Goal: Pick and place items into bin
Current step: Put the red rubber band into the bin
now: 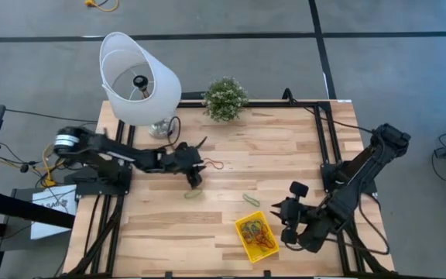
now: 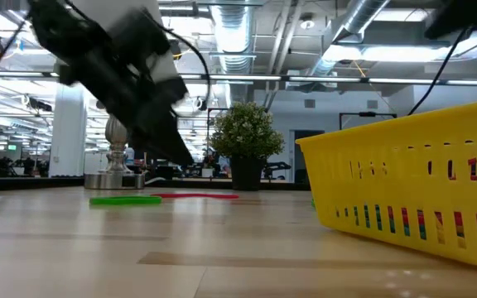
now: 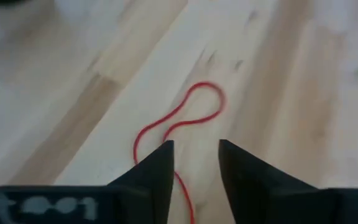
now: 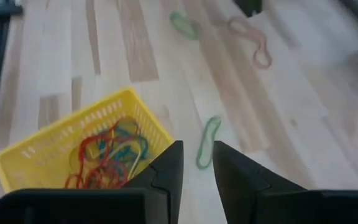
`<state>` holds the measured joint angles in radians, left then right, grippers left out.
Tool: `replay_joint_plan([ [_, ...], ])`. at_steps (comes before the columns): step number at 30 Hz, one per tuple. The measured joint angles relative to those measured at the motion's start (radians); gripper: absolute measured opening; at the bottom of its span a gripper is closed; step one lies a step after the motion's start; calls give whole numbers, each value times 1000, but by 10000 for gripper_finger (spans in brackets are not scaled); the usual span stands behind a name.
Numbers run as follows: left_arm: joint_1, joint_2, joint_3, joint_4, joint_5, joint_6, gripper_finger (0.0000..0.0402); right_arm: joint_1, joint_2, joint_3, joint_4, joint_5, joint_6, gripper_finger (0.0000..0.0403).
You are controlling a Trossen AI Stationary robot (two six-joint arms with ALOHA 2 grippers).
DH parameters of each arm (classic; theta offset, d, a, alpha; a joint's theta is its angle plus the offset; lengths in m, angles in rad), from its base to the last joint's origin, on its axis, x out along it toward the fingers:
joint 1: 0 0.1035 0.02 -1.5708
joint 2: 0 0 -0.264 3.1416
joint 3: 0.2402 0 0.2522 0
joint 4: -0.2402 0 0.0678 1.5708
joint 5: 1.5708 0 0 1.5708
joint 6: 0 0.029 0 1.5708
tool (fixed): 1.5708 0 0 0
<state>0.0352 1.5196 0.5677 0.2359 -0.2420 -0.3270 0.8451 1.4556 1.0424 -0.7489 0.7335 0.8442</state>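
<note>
- Red loop (image 3: 178, 121) lies flat on the wooden table (image 1: 231, 147), just ahead of the left gripper (image 3: 194, 155), whose fingers stand narrowly apart, holding nothing.
- Yellow bin (image 1: 257, 236), with tangled loops inside, sits beside the right gripper (image 4: 197, 163), fingers slightly parted, empty.
- One green loop lies between the grippers, another beside the left gripper.

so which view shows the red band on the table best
The left wrist view: the red band lies mid-frame just beyond the open left gripper. High view shows a small red squiggle; low view a thin streak; right wrist view a faint loop.
</note>
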Motion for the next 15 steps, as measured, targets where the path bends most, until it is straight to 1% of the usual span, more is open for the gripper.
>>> replay_joint_plan([
  [2,17,77,29,5,-8,-21,131,-4,26,0,5,-24,1,82],
  [5,33,176,72,0,-60,-33,157,-3,51,-1,11,-59,4,82],
  [9,50,247,118,5,-69,-34,176,-5,63,-1,31,-90,4,82],
  [12,60,275,134,2,-63,-46,175,-5,63,-1,34,-89,4,82],
  [15,61,287,135,-12,-64,-91,151,-9,63,-1,33,-84,4,82],
])
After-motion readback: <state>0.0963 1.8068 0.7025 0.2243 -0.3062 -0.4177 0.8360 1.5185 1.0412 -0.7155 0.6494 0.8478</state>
